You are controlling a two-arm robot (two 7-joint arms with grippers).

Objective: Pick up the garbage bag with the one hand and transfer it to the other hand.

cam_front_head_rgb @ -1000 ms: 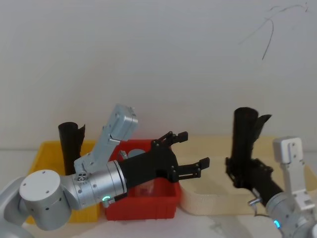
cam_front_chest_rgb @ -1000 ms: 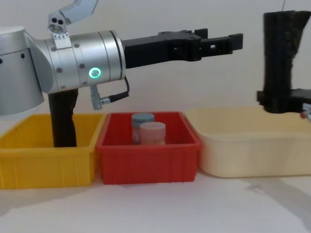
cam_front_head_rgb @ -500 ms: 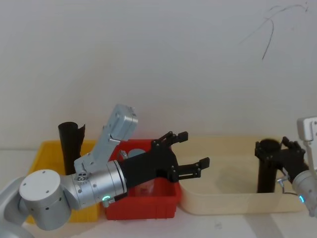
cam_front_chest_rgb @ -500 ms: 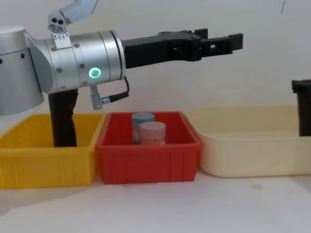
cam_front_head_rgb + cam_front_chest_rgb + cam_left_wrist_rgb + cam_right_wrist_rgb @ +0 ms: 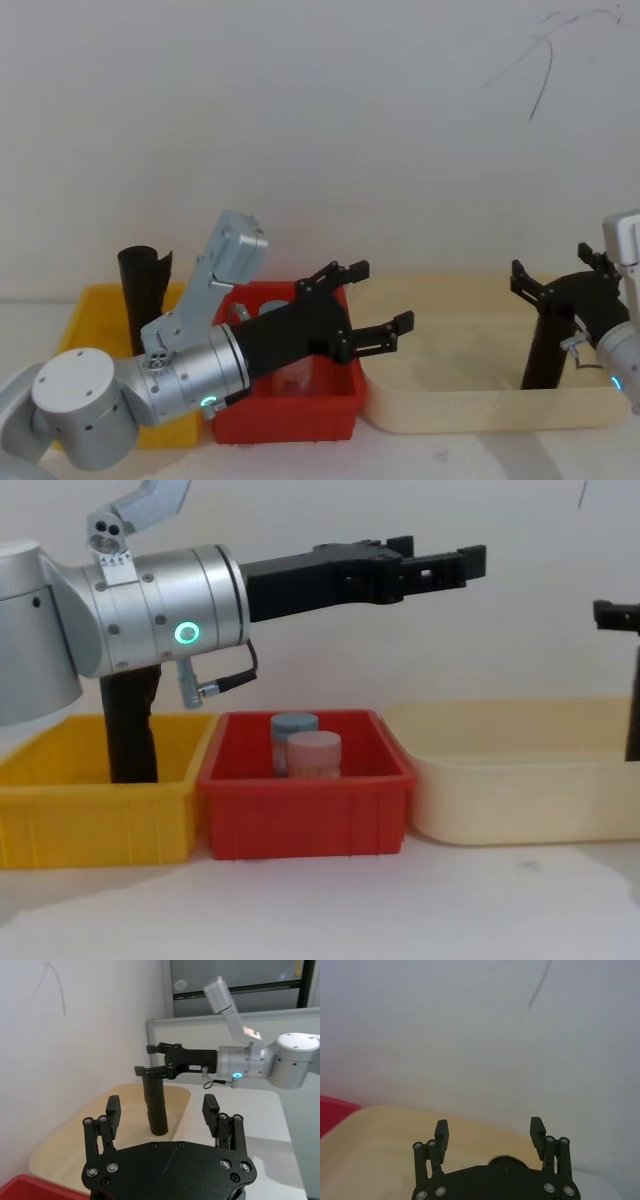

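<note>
The garbage bag, a black roll, stands upright in the beige tub at the right. My blue-ringed right gripper is open, its fingers apart just above the roll's top and not clamping it. The left wrist view shows the same: the right gripper is open at the top of the bag. My green-ringed left gripper is open and holds nothing. It hangs above the red bin, well left of the bag. In the chest view the left gripper reaches right, high over the bins.
A second black roll stands in the yellow bin at the left, behind my left wrist. Two lidded cups sit in the red bin. The beige tub is beside it. A white wall is close behind.
The right gripper lowered the garbage bag into the beige tub, then opened and let it go. The left arm drew back slightly.
</note>
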